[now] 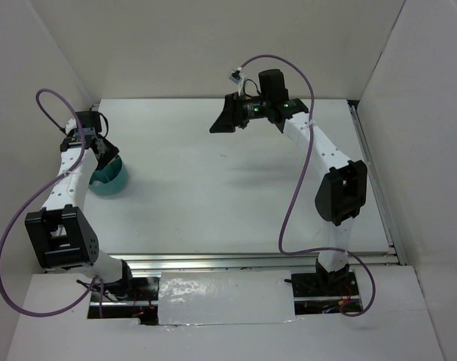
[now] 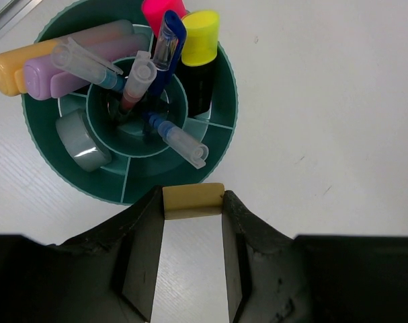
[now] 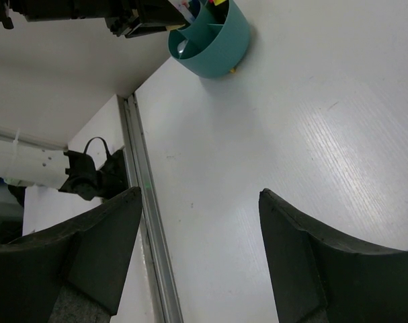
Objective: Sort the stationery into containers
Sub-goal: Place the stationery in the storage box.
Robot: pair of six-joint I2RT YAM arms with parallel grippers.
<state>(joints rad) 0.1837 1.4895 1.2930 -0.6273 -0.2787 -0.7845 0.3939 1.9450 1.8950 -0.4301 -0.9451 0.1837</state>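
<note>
A round teal cup [image 2: 217, 128] with inner compartments stands at the left of the table; it also shows in the top view [image 1: 110, 179] and the right wrist view [image 3: 217, 40]. It holds pens [image 2: 167, 47], an orange marker [image 2: 9, 70], a pink marker [image 2: 160, 8], a black-yellow marker [image 2: 200, 60] and a tape ring [image 2: 79, 138]. My left gripper [image 2: 193, 200] is shut on a tan eraser block [image 2: 193, 202], just beside the cup's near rim. My right gripper [image 3: 200, 202] is open and empty, held above the table at the far middle [image 1: 222, 120].
White walls enclose the table on the left, back and right. A metal rail [image 3: 146, 222] runs along the table's edge in the right wrist view. The left arm [image 1: 66, 177] reaches along the left wall.
</note>
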